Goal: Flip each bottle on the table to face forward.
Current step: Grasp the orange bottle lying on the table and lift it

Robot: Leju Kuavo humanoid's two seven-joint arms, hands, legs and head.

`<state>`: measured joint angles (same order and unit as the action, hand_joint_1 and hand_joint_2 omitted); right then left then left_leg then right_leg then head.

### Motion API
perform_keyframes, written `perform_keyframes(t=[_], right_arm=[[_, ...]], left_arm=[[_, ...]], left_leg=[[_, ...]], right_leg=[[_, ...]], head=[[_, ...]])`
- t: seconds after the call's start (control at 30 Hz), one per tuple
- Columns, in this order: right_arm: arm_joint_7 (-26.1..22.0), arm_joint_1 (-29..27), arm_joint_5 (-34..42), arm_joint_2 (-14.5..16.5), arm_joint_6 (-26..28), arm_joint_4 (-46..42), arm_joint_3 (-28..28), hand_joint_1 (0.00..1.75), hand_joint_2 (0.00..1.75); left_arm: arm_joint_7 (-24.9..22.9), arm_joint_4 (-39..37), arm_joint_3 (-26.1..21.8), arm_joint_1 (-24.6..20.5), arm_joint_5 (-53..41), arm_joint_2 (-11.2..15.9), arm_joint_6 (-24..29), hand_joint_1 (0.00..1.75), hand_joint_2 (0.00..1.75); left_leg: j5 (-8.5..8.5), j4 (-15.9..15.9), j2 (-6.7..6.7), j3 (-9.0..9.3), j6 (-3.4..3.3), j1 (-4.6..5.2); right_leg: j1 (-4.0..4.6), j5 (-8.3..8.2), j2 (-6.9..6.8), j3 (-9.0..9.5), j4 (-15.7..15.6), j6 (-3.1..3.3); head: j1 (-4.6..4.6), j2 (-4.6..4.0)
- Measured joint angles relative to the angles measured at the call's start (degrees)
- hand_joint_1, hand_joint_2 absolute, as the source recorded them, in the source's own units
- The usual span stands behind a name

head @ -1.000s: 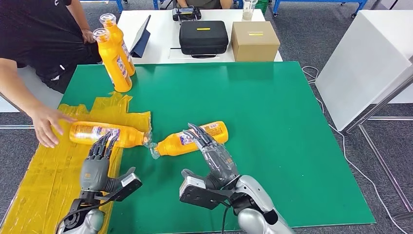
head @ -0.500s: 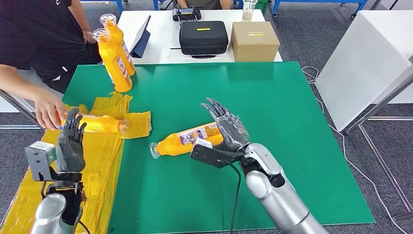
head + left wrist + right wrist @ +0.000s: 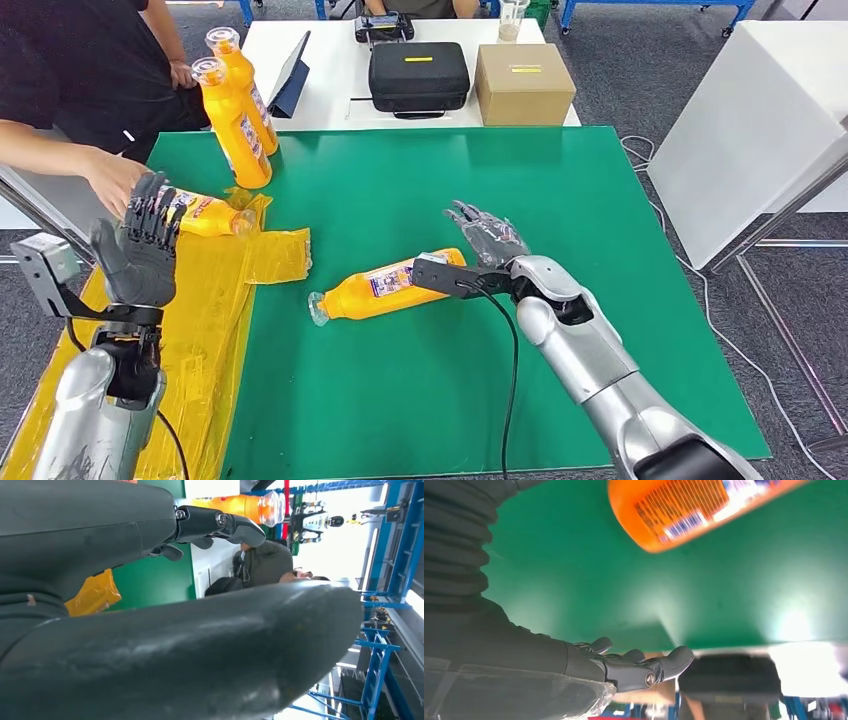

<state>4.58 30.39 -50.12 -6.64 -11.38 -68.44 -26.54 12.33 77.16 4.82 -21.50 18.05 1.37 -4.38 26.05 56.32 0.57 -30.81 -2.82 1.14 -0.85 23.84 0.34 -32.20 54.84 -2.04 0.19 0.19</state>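
An orange bottle (image 3: 385, 288) lies on its side on the green table (image 3: 560, 200), cap toward the left; its base (image 3: 694, 510) shows in the right wrist view. My right hand (image 3: 485, 238) hovers open just beyond that base, fingers (image 3: 639, 667) spread and off the bottle. My left hand (image 3: 140, 250) is raised open at the left, holding nothing. Behind it, a person's hand (image 3: 115, 180) holds a second orange bottle (image 3: 200, 213) tilted above the yellow sheet (image 3: 200, 330). Two more orange bottles (image 3: 232, 125) stand upright at the table's back left.
A white table behind carries a black case (image 3: 418, 75), a cardboard box (image 3: 523, 83) and a tablet (image 3: 290, 75). The person in black stands at the far left. A white panel (image 3: 760, 120) stands to the right of the table.
My right hand left the lying bottle and moved back and right. My left arm rose off the sheet. The person lifted the other bottle toward the back left.
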Motion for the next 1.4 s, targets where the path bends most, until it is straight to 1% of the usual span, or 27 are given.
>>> perform_keyframes(t=[0.13, 0.3, 0.47, 0.9, 1.03, 1.23, 1.4], right_arm=[[-1.7, 1.4, 0.9, -0.1, -2.5, 3.4, -1.3, 0.0, 1.75], [-4.4, 3.4, 4.5, 0.1, -5.2, 6.1, -2.8, 0.0, 1.75], [-5.2, 5.6, 6.1, 0.3, -6.5, 8.4, -4.2, 0.0, 1.75], [-5.2, 6.7, 6.2, 0.3, -6.5, 10.8, -5.9, 0.0, 1.75], [-5.2, 7.3, 5.0, 0.3, -7.0, 12.0, -7.0, 0.0, 1.75], [-5.0, 8.1, 0.8, 0.5, -7.1, 17.1, -10.4, 0.0, 1.75], [-6.4, 9.1, -1.8, 0.9, -6.8, 22.4, -13.6, 0.0, 1.75]], left_arm=[[-0.2, -2.7, 1.0, -2.4, 0.5, -0.5, 0.2, 0.0, 0.0], [-0.2, -5.3, 1.8, -4.8, 0.4, -1.1, 1.1, 0.0, 0.0], [-0.3, -7.2, 2.0, -6.9, 0.2, -1.8, 1.6, 0.0, 0.0], [-0.3, -8.7, 2.0, -7.7, 0.1, -2.1, 1.9, 0.0, 0.0], [-0.5, -8.7, 2.0, -7.7, 0.1, -2.1, 2.3, 0.0, 0.0], [-1.0, -8.6, 1.9, -7.7, 0.1, -2.1, 2.7, 0.0, 0.0], [-1.1, -8.5, 1.8, -7.7, 0.2, -2.1, 3.1, 0.0, 0.0]], left_leg=[[-0.01, 0.0, -0.01, 0.0, 0.0, 0.0], [-0.01, 0.0, -0.01, -0.02, 0.0, 0.0], [-0.01, 0.0, -0.01, -0.02, 0.0, 0.0], [-0.01, 0.0, -0.01, -0.03, -0.01, 0.01], [-0.01, 0.0, -0.01, -0.03, 0.0, 0.01], [-0.01, 0.0, -0.01, -0.03, 0.0, 0.0], [-0.01, 0.0, -0.01, 0.0, 0.0, 0.0]], right_leg=[[0.0, -0.01, 0.0, 0.01, 0.0, 0.0], [0.0, -0.01, 0.0, -0.02, 0.0, 0.0], [0.0, -0.01, 0.0, -0.02, 0.0, 0.0], [-0.01, -0.01, 0.01, -0.02, 0.0, 0.0], [0.0, -0.01, 0.01, -0.02, 0.0, 0.0], [-0.01, -0.01, 0.0, -0.01, 0.0, 0.0], [-0.01, -0.01, 0.0, 0.01, 0.0, 0.0]], head=[[0.0, -0.01], [0.0, 0.0], [0.0, -0.01], [-0.01, -0.01], [-0.01, 0.0], [0.0, -0.01], [0.01, -0.01]])
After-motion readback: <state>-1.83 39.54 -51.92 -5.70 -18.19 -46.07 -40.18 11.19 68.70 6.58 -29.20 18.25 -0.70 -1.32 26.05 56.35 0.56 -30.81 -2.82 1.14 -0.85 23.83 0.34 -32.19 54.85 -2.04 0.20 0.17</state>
